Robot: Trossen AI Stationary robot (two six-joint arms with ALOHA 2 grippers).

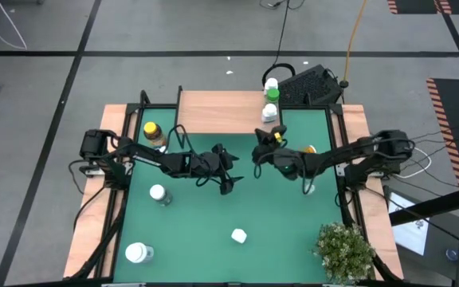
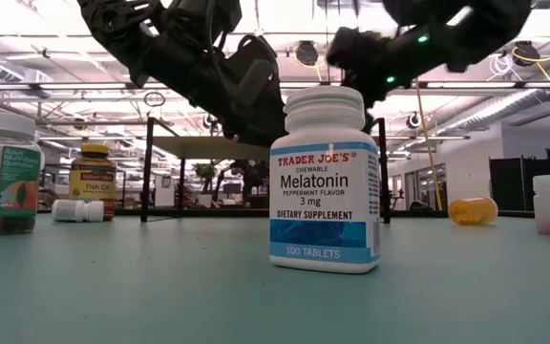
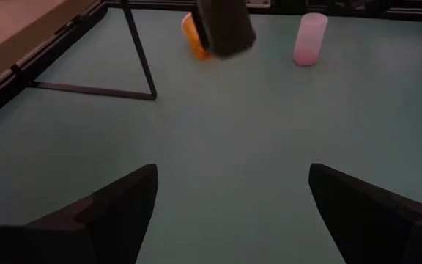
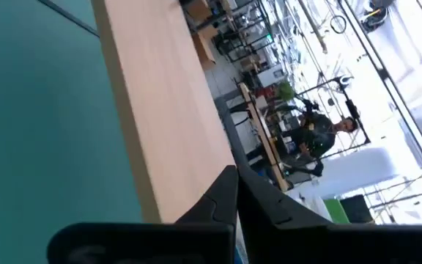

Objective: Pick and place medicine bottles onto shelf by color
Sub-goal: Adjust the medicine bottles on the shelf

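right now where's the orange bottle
In the high view the orange bottle lies on the mat by the right gripper, to the right of the shelf.

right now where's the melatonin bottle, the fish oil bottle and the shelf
melatonin bottle point(image 2: 324, 196), low view, on its front label
fish oil bottle point(image 2: 93, 183), low view, on its label
shelf point(image 1: 217, 112), high view, on a bare part of the wood top
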